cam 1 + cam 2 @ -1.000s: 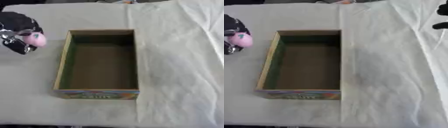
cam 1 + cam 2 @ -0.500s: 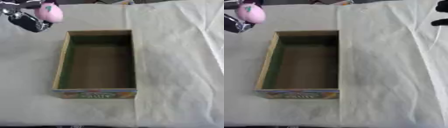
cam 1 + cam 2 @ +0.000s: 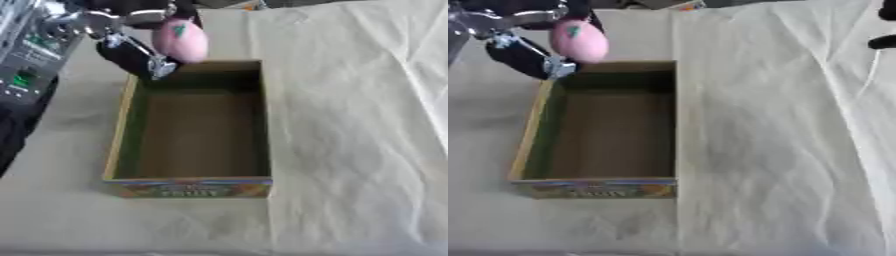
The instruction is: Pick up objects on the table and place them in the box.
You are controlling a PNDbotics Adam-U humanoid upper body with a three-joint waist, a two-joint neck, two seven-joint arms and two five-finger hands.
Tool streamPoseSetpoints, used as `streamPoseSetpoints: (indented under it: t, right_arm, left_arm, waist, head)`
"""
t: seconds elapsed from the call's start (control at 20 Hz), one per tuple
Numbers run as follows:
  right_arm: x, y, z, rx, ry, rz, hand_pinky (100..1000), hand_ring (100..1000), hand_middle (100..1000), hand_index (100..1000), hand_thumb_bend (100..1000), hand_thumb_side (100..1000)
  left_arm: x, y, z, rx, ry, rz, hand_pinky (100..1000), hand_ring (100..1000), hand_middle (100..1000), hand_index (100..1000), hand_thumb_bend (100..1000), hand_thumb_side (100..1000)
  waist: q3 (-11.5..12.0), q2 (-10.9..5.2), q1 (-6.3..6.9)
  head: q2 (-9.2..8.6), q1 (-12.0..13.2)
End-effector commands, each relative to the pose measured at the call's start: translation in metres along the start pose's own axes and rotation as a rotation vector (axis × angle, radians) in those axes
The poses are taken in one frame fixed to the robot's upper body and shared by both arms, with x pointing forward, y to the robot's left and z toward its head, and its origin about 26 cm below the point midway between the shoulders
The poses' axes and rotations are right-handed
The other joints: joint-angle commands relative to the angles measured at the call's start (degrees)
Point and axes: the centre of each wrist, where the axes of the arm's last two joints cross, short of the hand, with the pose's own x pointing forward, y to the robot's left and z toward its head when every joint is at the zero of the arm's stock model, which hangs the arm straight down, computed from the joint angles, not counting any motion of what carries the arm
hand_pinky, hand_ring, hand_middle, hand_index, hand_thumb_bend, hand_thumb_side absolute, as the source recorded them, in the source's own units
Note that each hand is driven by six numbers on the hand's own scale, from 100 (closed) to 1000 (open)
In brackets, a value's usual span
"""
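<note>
Your left hand (image 3: pixel 131 35) is up at the far left corner of the box (image 3: pixel 118 150), with its fingers curled round a pink egg-shaped object (image 3: pixel 180 40). The object bears a small green mark near its top and hangs just over the box's far rim, tilted a little, clear of the floor of the box. One dark finger (image 3: pixel 131 57) reaches down past the object toward the rim. The box is an open cardboard one with a colourful printed front panel (image 3: pixel 188 189); it sits on the desk (image 3: pixel 350 150), which is covered in a pale, creased cloth. Nothing lies inside the box. Your right hand (image 3: pixel 885 27) shows only as dark tips at the upper right edge of the right eye view, well apart from the box; you cannot tell how its fingers are set.
</note>
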Motion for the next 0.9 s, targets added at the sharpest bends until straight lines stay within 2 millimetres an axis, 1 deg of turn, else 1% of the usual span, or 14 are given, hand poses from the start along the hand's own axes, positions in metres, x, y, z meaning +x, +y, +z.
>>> streamPoseSetpoints:
  t: [0.05,0.2,0.35,0.5,0.6,0.65,0.7,0.75,0.8,0.85,0.9]
  right_arm:
    - [0.006,-0.006,-0.004,-0.007,-0.023,0.017,653,823,746,834,100,1000]
    - [0.006,-0.006,-0.004,-0.007,-0.022,0.019,653,823,746,834,100,1000]
    - [0.006,-0.005,-0.004,-0.006,-0.022,0.018,653,823,746,834,100,1000]
    - [0.006,-0.005,-0.003,-0.005,-0.021,0.015,654,823,746,835,100,1000]
    - [0.006,-0.005,-0.003,-0.005,-0.019,0.015,654,823,746,835,100,1000]
    - [0.006,-0.005,-0.003,-0.005,-0.018,0.015,654,823,746,835,100,1000]
    - [0.006,-0.005,-0.003,-0.004,-0.018,0.015,654,823,746,835,100,1000]
    - [0.006,-0.004,-0.003,-0.004,-0.019,0.015,654,823,746,835,100,1000]
    - [0.006,-0.004,-0.003,-0.004,-0.019,0.015,654,823,746,834,100,1000]
    - [0.006,-0.004,-0.003,-0.003,-0.018,0.015,654,823,746,835,100,1000]
    - [0.005,-0.004,-0.003,-0.003,-0.017,0.015,655,823,746,835,100,1000]
  left_arm:
    - [0.009,-0.004,-0.02,-0.039,-0.024,0.007,425,547,512,731,100,248]
    - [0.014,-0.024,-0.041,-0.122,-0.038,0.01,425,548,512,730,100,247]
    - [0.015,-0.042,-0.054,-0.189,-0.048,0.018,425,548,512,728,100,246]
    - [0.016,-0.053,-0.064,-0.236,-0.06,0.009,427,552,515,729,100,245]
    - [0.018,-0.056,-0.069,-0.255,-0.074,-0.003,428,555,517,730,100,247]
    - [0.02,-0.057,-0.07,-0.264,-0.081,-0.013,429,557,519,732,100,261]
    - [0.021,-0.057,-0.072,-0.277,-0.086,-0.026,433,563,525,737,100,301]
    - [0.021,-0.058,-0.073,-0.289,-0.089,-0.036,433,564,527,739,100,312]
    - [0.022,-0.059,-0.075,-0.298,-0.09,-0.044,438,570,531,749,100,356]
    - [0.022,-0.06,-0.075,-0.305,-0.09,-0.05,440,573,534,753,100,371]
    - [0.022,-0.06,-0.076,-0.31,-0.09,-0.055,447,581,544,768,100,445]
  waist:
    - [0.14,-1.25,-0.08]
    - [0.07,-1.19,-0.03]
    - [-0.02,-1.14,-0.07]
    - [-0.1,-1.1,-0.09]
    - [-0.1,-1.07,-0.09]
    - [-0.11,-1.05,-0.09]
    - [-0.12,-1.03,-0.08]
    - [-0.14,-1.01,-0.07]
    - [-0.14,-1.0,-0.06]
    - [-0.15,-0.98,-0.06]
    - [-0.14,-0.97,-0.04]
  head:
    - [-0.31,-0.27]
    - [-0.22,-0.3]
    - [-0.13,-0.21]
    - [0.0,-0.01]
    - [0.05,0.07]
    - [0.05,0.1]
    - [0.06,0.12]
    - [0.07,0.16]
    - [0.06,0.18]
    - [0.05,0.17]
    - [0.07,0.16]
